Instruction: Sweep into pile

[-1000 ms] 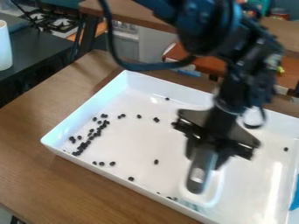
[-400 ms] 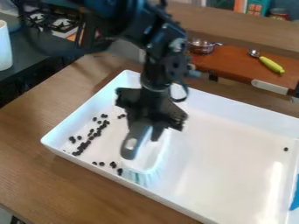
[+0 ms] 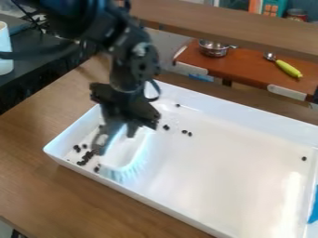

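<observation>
Evidently mid-sweep, the gripper [image 3: 118, 131] clasps a brush [image 3: 123, 154] near the left corner of the tray [image 3: 236, 186]; next, fetch stray beans [image 3: 166, 127] towards the far edge.

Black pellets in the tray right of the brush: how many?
5 pellets: one near the far wall, one nearer the brush, a pair right of that, one by the right wall. The tool may hide more.

Black jointed arm [image 3: 132, 59], black cable [image 3: 34, 54]

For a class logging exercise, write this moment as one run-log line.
sweeping | gripper holds brush in tray | dark bits clustered at picture-left end | strays elsewhere in tray | pile unfinished
</observation>
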Available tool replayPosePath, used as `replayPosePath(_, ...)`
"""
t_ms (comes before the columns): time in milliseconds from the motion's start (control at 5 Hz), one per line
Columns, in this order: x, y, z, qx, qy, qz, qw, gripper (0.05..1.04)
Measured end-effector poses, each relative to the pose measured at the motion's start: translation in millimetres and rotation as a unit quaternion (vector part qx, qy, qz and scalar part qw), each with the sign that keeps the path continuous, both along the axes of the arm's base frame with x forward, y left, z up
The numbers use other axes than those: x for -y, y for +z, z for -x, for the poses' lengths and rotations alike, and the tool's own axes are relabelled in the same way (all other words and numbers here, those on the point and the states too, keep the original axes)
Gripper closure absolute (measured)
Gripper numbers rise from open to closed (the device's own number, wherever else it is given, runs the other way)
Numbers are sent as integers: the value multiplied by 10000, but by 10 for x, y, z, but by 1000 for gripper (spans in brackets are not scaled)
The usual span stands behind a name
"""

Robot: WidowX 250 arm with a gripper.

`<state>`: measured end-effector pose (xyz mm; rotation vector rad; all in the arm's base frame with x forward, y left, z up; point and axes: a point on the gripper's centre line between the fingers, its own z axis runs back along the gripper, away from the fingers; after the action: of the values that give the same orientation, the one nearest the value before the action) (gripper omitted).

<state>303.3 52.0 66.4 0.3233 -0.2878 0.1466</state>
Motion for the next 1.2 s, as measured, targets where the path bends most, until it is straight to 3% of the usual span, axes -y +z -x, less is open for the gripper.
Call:
replayPosePath(200, -287, 7, 100, -57, 55, -97, 9999, 587)
replayPosePath(400, -239, 52, 163, -159, 51, 181, 9997, 587)
replayPosePath(600, 54, 115, 146, -322, 168, 586, 9976, 587)
replayPosePath(800, 528, 344, -59, -14, 204, 891, 9958, 587)
replayPosePath(1000, 1007, 488, -232, 8, 144, 1187, 9928, 587)
replayPosePath(1200, 1399, 500, -365, -31, 109, 1183, 9929, 588)
